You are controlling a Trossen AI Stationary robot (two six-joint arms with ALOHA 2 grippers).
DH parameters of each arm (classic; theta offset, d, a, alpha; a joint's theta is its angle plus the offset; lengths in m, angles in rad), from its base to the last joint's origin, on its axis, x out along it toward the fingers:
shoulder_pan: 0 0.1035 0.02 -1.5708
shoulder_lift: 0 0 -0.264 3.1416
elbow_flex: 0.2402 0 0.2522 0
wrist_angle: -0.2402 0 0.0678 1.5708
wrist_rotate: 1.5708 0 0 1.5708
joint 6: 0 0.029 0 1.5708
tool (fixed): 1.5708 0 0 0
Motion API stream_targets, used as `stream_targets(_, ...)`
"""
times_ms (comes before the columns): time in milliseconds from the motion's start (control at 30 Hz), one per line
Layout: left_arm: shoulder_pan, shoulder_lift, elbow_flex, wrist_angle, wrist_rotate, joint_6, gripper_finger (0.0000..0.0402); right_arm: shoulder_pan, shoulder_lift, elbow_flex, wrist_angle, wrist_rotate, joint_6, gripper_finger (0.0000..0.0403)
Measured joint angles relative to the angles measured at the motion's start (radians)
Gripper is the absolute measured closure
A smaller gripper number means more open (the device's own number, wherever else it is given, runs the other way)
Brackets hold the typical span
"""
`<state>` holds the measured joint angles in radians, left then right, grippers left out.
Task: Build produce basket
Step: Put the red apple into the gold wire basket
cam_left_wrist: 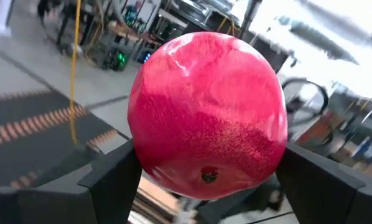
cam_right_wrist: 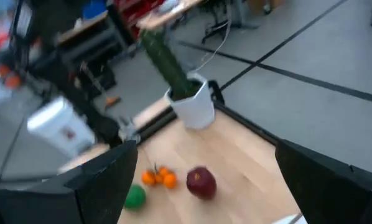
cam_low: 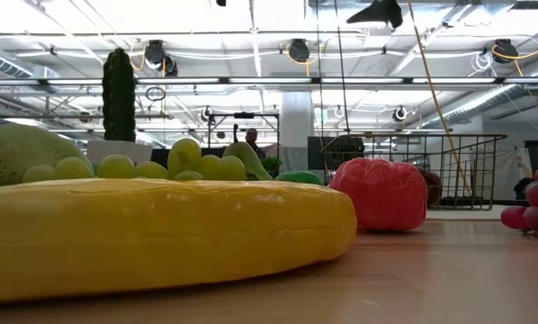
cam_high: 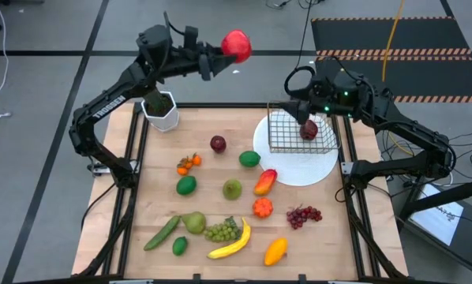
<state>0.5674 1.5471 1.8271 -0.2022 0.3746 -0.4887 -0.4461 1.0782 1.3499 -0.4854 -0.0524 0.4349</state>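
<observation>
Between the left tool's (cam_left_wrist: 204, 180) flat fingers sits a glossy round apple (cam_left_wrist: 208, 115).

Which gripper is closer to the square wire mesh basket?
Right. The right gripper hovers open at the square wire mesh basket's far edge; the left gripper, holding a red apple, is raised beyond the table's far edge.

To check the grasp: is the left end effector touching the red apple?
Touching. In the left wrist view both fingers press the sides of the red apple, held by the left end effector.
</observation>
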Motion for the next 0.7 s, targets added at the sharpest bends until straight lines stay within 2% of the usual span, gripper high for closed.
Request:
stream_targets(233,-0.003,0.000,0.000,-0.001,0.001,0.362,0.0066,0.000,0.002,0.000,0.081,0.007,0.213,0.0028)
stream_targets(467,-0.033,0.000,0.000,-0.001,-0.006,0.737,0.0066,0.000,0.009,0.000,0.085,0.055,0.408,0.0028)
stream_targets(700,-0.076,0.000,0.000,-0.001,-0.024,1.111,0.0066,0.000,0.009,0.000,0.085,0.055,0.532,0.0028)
